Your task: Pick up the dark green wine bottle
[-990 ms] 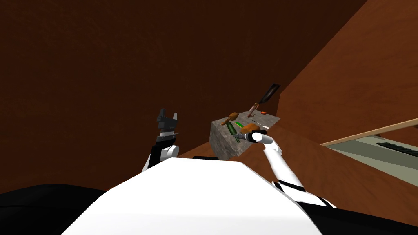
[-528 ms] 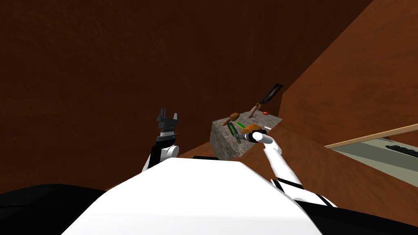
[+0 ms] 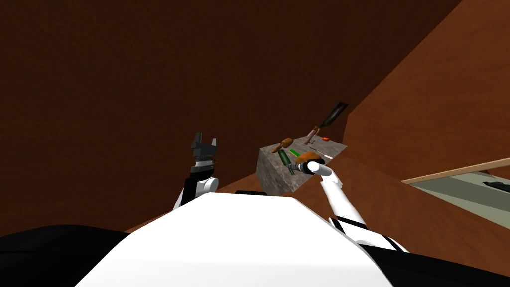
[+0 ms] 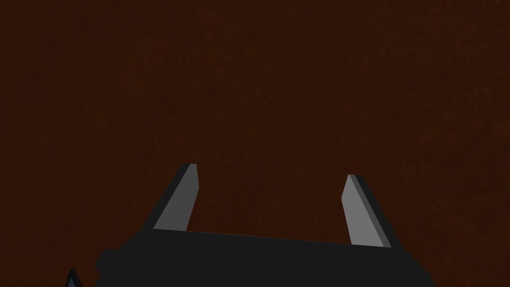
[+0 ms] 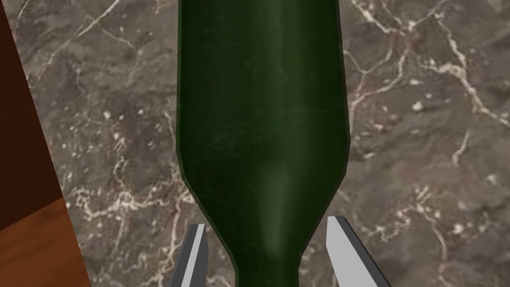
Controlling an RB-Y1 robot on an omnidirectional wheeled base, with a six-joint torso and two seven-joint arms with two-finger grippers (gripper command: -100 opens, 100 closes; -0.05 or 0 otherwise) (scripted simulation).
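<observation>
Right wrist view: right tool, fingers apart, straddles the neck of the dark green wine bottle lying on the marble surface; clamping and lifting remain. Left tool idle, spread.

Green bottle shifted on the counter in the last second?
No. The dark green bottle lies at the same spot on the marble counter; the slight overall shift is my camera's.

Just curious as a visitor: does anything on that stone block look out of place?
The green bottle lies on its side on the block, not upright. The right gripper has its open fingers on either side of the neck.
</observation>
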